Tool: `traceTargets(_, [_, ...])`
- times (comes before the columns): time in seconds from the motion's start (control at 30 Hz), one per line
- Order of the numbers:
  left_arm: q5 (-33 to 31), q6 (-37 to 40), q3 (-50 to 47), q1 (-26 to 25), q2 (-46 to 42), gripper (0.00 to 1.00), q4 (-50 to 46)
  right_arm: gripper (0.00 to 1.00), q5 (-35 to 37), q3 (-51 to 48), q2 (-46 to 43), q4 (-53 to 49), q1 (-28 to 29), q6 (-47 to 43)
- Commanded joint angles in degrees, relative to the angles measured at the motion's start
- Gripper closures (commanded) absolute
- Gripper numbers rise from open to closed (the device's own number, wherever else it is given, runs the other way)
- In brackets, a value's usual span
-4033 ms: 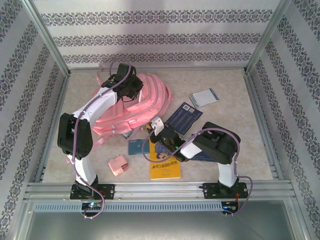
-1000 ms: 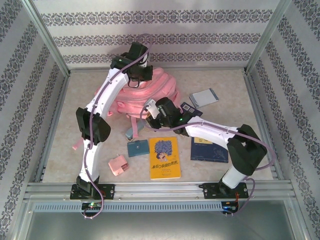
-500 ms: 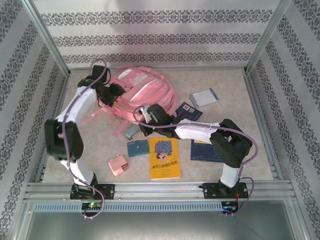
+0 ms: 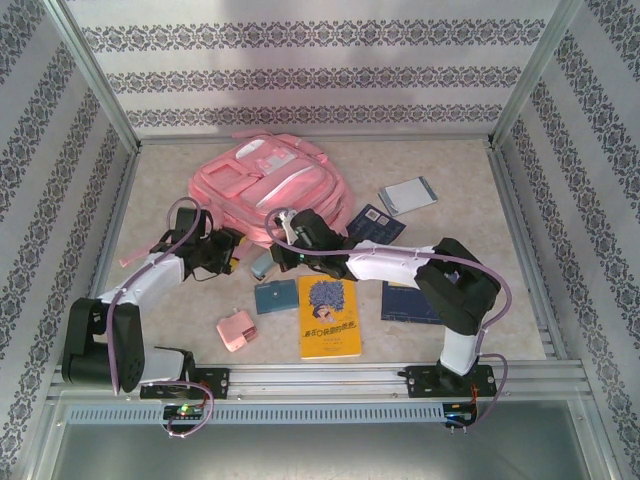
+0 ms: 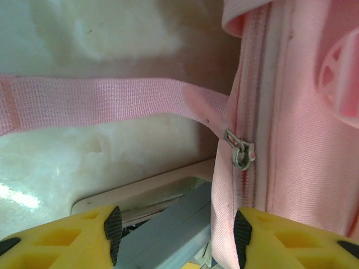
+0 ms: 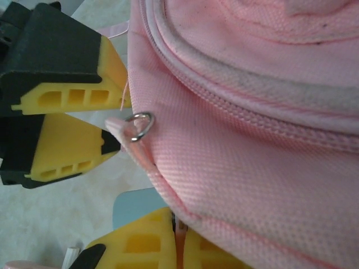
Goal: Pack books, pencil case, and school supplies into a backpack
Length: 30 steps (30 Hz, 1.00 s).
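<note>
pink backpack [image 4: 290,185], hem between right fingers [image 6: 140,247]

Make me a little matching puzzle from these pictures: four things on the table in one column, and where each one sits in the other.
Things:
1. backpack
2. yellow book
3. pink block
4. grey notebook

Places, seen from above:
A. far side, right of centre
B. far side, left of centre
C. near edge, centre
D. near edge, left of centre

Pairs: 1-B, 2-C, 3-D, 4-A
</note>
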Motion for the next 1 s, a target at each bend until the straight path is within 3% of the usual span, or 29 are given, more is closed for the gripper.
traceTargets(0.0, [0.8, -3.9, -0.3, -0.3, -1.6, 0.44, 12.4, 1.00, -1.8, 0.8, 1.0, 4.0, 1.0, 1.7])
traceTargets(0.23, [0.6, -4.8, -2.7, -1.9, -3.6, 0.52, 17.2, 1.00, -2.1, 0.8, 0.8, 4.0, 1.3, 1.7])
traceTargets(0.7, [-1.7, -5.0, -3.3, -6.8, -0.1, 0.51, 23.1, 1.00, -3.9, 1.7, 2.3, 5.3, 2.1, 3.5])
traceTargets(0.83, [-3.3, -3.6, -2.5, -7.3, 0.0, 0.57, 22.2, 1.00, -3.8, 1.6, 2.3, 5.6, 2.3, 3.8])
traceTargets(0.97, [-4.8, -2.4, -1.8, -7.4, 0.3, 0.69, 21.1, 1.00, -3.6, 1.2, 2.2, 5.7, 2.4, 3.8])
